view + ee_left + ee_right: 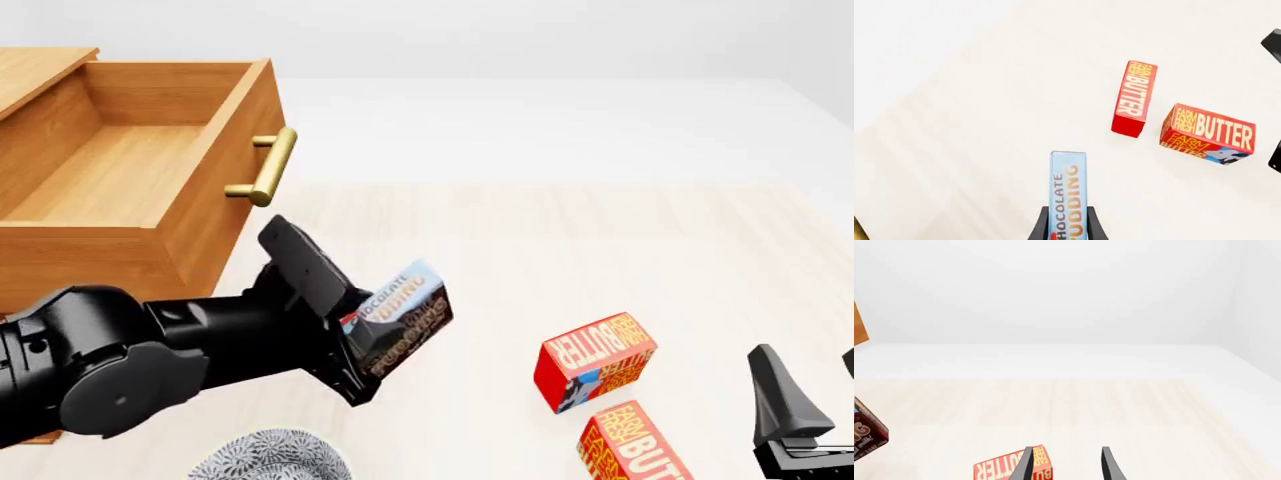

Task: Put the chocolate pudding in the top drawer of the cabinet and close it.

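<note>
The chocolate pudding (404, 312), a thin box with a light blue top and dark brown bottom, is held clear of the table with my left gripper (350, 338) shut on it. It hangs to the right of the cabinet (40, 68) and below the brass handle (266, 168) of the top drawer (83, 250), which stands pulled out and empty. The left wrist view shows the pudding (1067, 192) sticking out from between the fingers (1039, 231). My right gripper (1067, 467) is open and empty, low at the table's near right (798, 420).
Two red butter boxes (597, 360) (630, 446) lie on the table between the arms, the nearer one to the left of the right gripper (1009, 468). A patterned plate (270, 457) sits at the near edge under the left arm.
</note>
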Robot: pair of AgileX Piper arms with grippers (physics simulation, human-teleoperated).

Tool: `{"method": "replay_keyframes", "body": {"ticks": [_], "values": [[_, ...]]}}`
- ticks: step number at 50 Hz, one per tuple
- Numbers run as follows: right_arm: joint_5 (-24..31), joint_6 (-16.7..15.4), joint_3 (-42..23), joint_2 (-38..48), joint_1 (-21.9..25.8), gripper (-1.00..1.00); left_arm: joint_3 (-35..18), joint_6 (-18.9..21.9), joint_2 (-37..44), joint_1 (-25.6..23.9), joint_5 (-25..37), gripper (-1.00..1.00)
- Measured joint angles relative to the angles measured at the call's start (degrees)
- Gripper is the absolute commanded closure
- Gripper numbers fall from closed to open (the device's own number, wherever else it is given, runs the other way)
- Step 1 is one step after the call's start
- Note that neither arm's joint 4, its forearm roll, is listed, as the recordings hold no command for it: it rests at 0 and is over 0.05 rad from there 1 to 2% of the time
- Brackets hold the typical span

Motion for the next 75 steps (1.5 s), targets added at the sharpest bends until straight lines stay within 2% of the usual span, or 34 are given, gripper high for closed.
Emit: {"method": "replay_keyframes", "body": {"ticks": [13,26,52,75], "values": [[0.0,0.0,0.0,0.0,0.0,-1.0,-1.46,1.29,-4.53,-2.08,3.16,1.0],[0.0,0.0,0.0,0.0,0.0,-1.0,-2.43,3.26,-10.44,-2.05,6.44,1.0],[0.0,0.0,0.0,0.0,0.0,-1.0,-5.46,8.36,-20.44,1.5,13.72,1.0],[0.0,0.0,0.0,0.0,0.0,-1.0,-10.02,10.64,-26.68,4.72,20.12,1.0]]}}
